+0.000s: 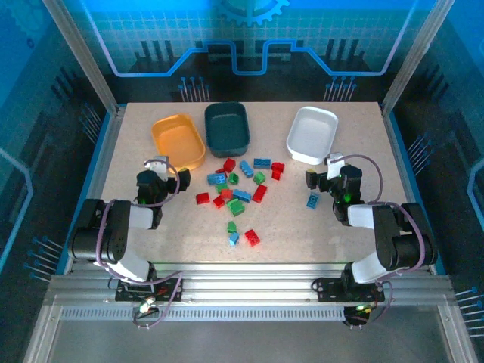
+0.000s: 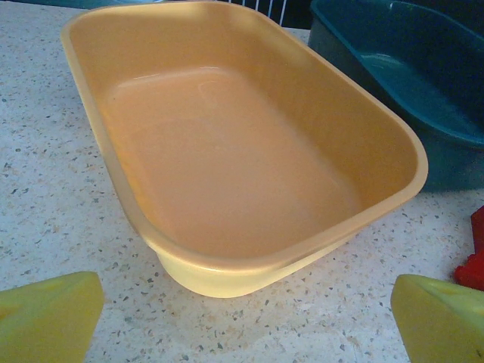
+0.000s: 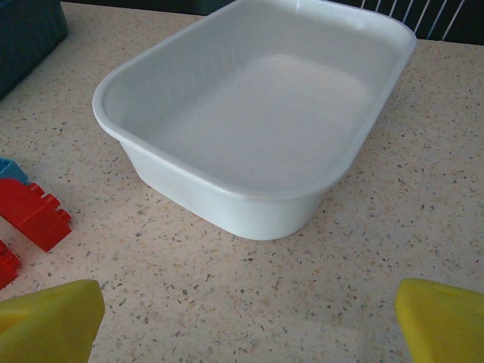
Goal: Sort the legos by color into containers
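Red, green and blue legos (image 1: 238, 189) lie scattered mid-table, with a few more nearer the front (image 1: 243, 236) and one blue brick (image 1: 312, 200) off to the right. Three empty containers stand behind them: orange-yellow (image 1: 178, 141), dark teal (image 1: 228, 125) and white (image 1: 312, 134). My left gripper (image 1: 168, 172) hangs open just short of the orange-yellow tub (image 2: 227, 151), yellow fingers (image 2: 45, 318) wide apart with nothing between them. My right gripper (image 1: 327, 172) is open in front of the white tub (image 3: 257, 121), holding nothing.
The teal tub (image 2: 408, 83) sits right of the orange one in the left wrist view, with a red brick (image 2: 475, 257) at the frame's edge. In the right wrist view a red brick (image 3: 34, 212) lies left of the white tub. Blue-lit enclosure walls surround the table (image 1: 136, 249).
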